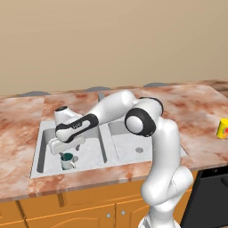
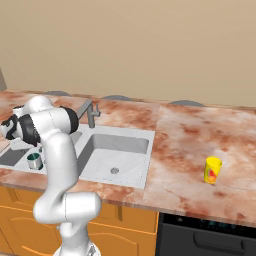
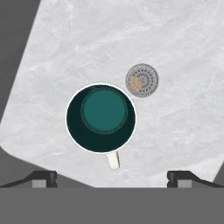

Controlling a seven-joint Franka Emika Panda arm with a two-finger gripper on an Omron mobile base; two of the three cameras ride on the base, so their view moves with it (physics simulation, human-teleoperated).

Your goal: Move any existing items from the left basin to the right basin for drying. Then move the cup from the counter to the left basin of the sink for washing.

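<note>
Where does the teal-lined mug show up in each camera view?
Left base view: mug at lower left, in the left basin, under the hand.
Right base view: far left edge, beside the arm.
Hand view: centre, seen from above.
Shared landmark: the round drain beside it.

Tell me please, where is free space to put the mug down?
The right basin is bare around its drain. Counter is free between sink and yellow cup. The left basin is crowded: mug, open gripper above it.
</note>
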